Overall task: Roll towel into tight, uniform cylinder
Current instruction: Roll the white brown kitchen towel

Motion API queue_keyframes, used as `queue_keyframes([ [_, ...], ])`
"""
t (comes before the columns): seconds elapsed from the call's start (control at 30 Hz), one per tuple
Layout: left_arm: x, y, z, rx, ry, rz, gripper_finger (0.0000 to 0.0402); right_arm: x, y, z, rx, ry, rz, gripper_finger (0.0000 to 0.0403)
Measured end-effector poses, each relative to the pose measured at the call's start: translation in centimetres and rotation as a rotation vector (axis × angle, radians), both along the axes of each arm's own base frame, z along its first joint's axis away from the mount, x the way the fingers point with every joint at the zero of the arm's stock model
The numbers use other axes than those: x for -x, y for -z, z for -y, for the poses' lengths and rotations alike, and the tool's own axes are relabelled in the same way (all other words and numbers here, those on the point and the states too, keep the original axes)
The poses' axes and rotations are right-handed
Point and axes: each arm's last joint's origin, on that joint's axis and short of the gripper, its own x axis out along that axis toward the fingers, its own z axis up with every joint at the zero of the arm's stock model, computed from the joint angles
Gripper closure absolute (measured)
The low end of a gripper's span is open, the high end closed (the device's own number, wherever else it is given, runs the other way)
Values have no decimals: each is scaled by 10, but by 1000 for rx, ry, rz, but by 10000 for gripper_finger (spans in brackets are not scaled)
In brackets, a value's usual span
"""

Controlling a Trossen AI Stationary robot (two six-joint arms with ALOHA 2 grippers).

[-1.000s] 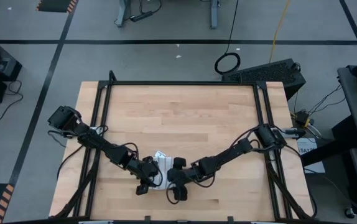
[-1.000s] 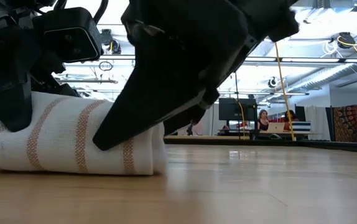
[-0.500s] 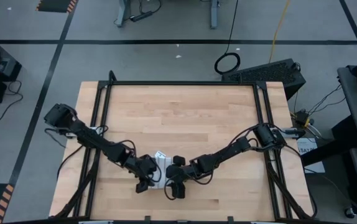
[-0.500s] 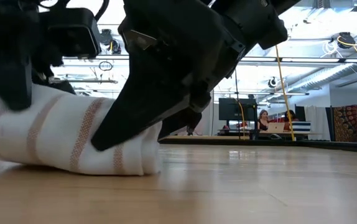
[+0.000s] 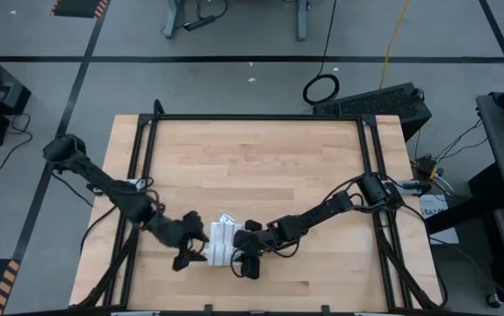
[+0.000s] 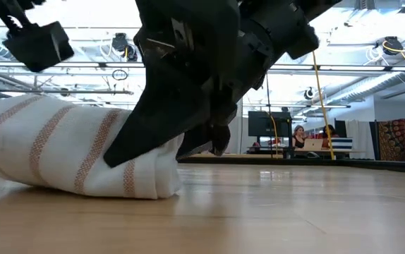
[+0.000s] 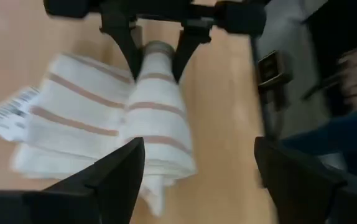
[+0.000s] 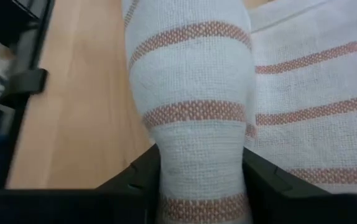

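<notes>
Pinching one end of the rolled striped towel [image 8: 194, 118], the right hand [image 5: 245, 256] anchors the roll. The left hand [image 7: 194, 163] hangs wide open just beside the other end. Next, it probably needs to regrip and tighten the loose layers.

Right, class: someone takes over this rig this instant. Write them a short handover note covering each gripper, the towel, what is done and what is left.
Left gripper: open, off the towel, just beside its left end near the table's front edge.
Right gripper: its fingers clamp the rolled end of the towel from the right.
Towel: white with reddish stripes, lying on the wooden table near the front middle. Part of it is rolled into a thick tube; a flat layer with a label still lies loose beside the roll.
Done: most of the roll is formed.
Left: roll in the remaining flat part, then tighten and even out the cylinder, which looks uneven.
</notes>
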Motion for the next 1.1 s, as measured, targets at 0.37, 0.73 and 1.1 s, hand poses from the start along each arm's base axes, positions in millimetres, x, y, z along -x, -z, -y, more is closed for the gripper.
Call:
queue_keyframes([
  [0.37,0,25,40,-235,20,145,95,-11,0,38,-272,-69,-100,273],
  [0.73,-9,28,37,-362,-4,223,95,-18,0,90,-515,-98,-183,273],
  [1.1,-30,46,19,-507,-18,175,95,-20,-2,112,-675,-61,-249,273],
])
